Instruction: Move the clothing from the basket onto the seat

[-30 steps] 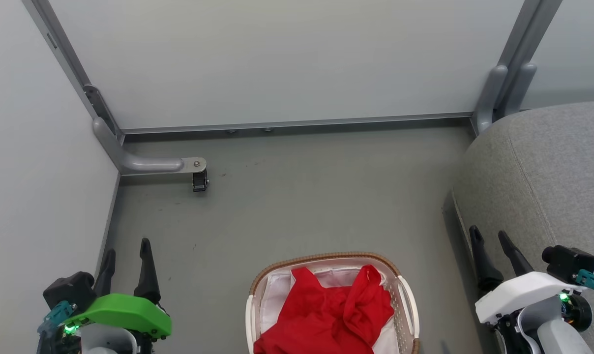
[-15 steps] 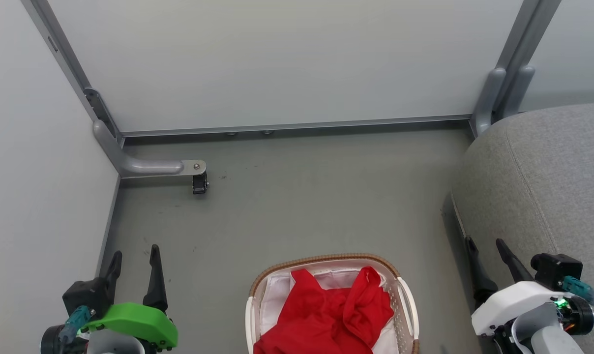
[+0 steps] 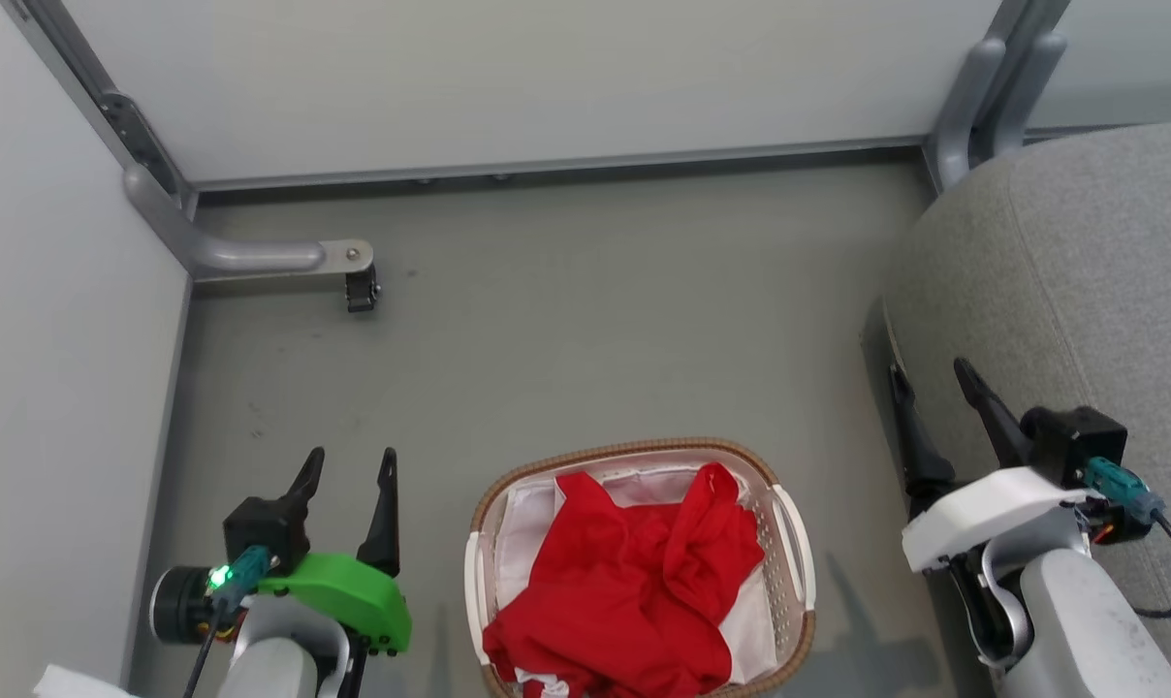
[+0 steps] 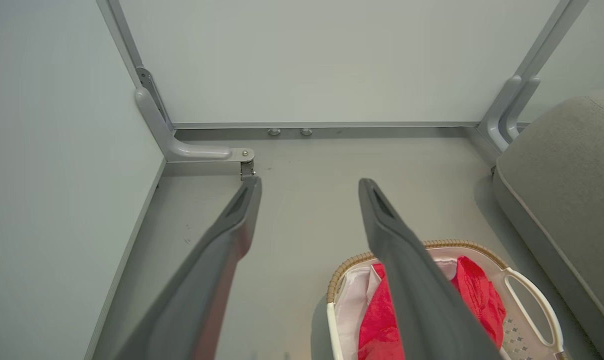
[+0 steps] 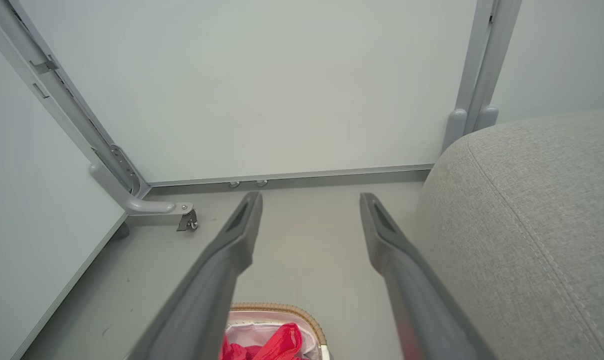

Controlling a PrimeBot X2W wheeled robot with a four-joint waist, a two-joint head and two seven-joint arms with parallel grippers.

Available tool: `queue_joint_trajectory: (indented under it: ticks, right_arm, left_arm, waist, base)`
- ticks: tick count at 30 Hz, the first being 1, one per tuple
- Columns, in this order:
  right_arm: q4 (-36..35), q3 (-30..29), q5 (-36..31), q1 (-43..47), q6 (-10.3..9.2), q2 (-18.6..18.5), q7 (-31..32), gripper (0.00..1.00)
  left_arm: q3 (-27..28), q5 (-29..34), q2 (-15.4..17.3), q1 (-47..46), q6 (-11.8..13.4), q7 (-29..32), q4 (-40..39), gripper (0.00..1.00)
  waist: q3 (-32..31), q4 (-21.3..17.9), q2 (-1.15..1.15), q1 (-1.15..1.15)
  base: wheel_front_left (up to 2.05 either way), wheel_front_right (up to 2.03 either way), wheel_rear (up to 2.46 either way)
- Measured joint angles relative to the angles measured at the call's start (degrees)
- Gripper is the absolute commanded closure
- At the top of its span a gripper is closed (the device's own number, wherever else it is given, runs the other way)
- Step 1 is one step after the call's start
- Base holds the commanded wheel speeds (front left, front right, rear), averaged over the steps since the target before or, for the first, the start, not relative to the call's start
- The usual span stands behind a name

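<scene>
The clothing (image 3: 624,591) is seen heaped in the basket (image 3: 634,449), red cloth piled over a white liner (image 3: 522,523), nearest the robot. The left gripper (image 3: 353,454) is held just left of the basket, its jaws spread wide and empty. The right gripper (image 3: 930,370) is held equally wide and empty, at the edge of the seat (image 3: 1060,271), which is set apart from the basket by a strip of grey floor (image 3: 566,320). Farther off, a bracket with a small caster (image 3: 361,289) is fixed at the left wall. Beyond it a pale panel (image 3: 547,78) and two grey posts (image 3: 983,87) are seen.
</scene>
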Motion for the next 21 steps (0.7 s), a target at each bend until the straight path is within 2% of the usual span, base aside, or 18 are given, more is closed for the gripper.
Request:
queue_joint_trajectory:
  ticks: [8,14,19,21]
  right_arm:
    - [-3.8,1.3,-2.7,-5.5,0.01,1.1,-0.9,0.0]
    - [-5.9,2.5,-5.0,-9.1,0.01,1.6,-1.5,0.0]
    - [-7.4,3.8,-7.5,-11.8,0.02,1.8,-1.9,0.0]
    - [-8.1,4.4,-8.3,-12.7,0.03,1.9,-2.2,0.0]
  left_arm:
    - [-5.7,4.4,-0.7,-8.6,-1.8,-0.8,8.9,0.0]
    - [-10.8,6.7,-1.0,-15.2,-2.3,-1.5,17.4,0.0]
    - [-17.4,5.0,-1.8,-20.3,-2.3,-2.0,26.2,0.0]
    - [-21.9,4.4,-2.0,-22.5,-2.3,-2.0,29.7,0.0]
  waist:
    - [8.1,-2.3,0.0,0.0]
    - [15.1,-4.4,0.0,0.01]
    - [20.7,-6.2,0.0,0.0]
    - [23.2,-7.0,0.0,0.01]
  base:
    - [0.0,0.0,0.0]
    - [0.0,0.0,0.0]
    - [0.0,0.0,0.0]
    - [0.0,0.0,0.0]
